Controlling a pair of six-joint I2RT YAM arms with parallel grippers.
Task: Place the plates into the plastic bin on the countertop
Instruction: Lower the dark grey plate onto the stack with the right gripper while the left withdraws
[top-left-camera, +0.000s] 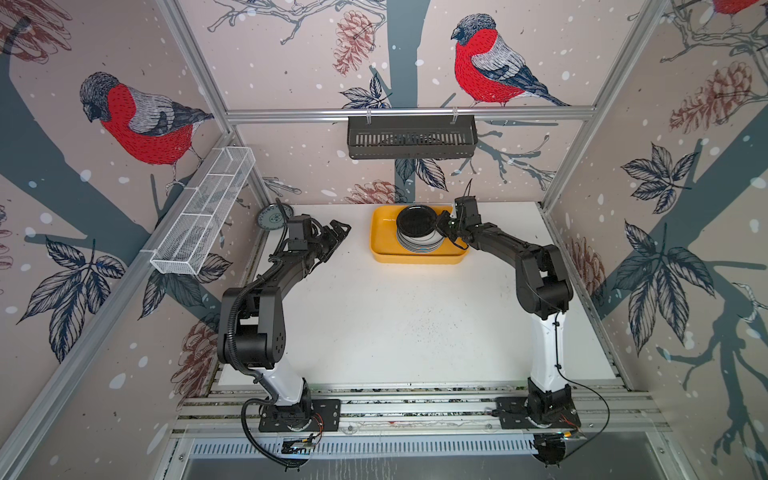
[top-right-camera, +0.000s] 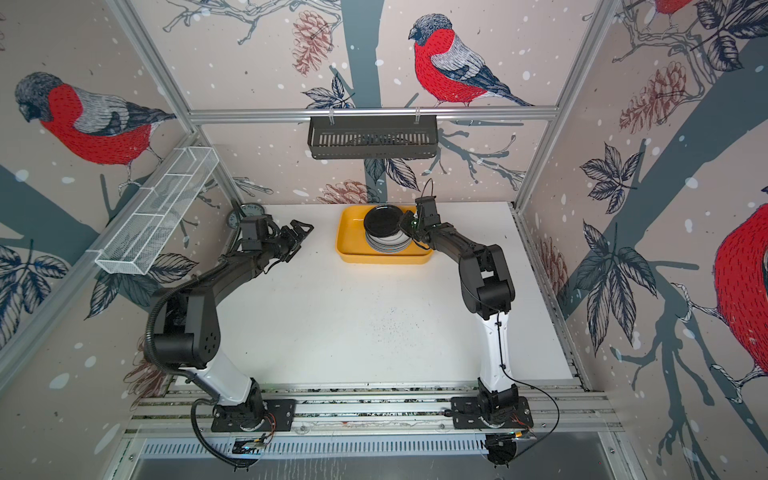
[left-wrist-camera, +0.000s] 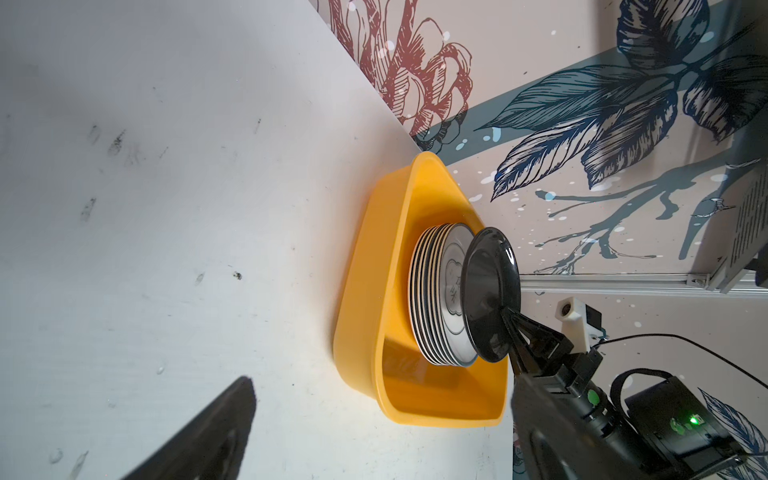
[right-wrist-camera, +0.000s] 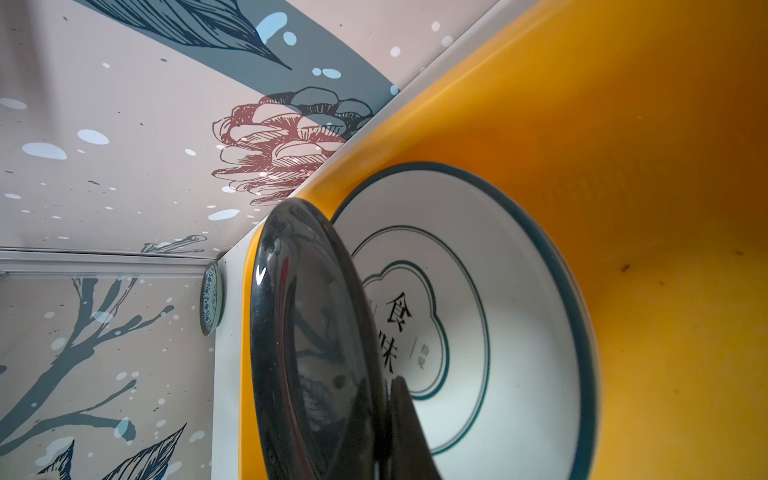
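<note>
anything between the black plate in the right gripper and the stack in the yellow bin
Nothing visible. The black plate, held at its rim by the right gripper, hangs directly over the stack in the yellow bin.

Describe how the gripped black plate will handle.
Glossy, so the black plate may slip where the right gripper pinches its rim. Looks rigid, probably breakable. Tilted over the stack, it might slide once released.

Seven stacked plates, one black plate and one grey-blue plate are being shown. One yellow bin, one basket and one wire rack are being displayed.
</note>
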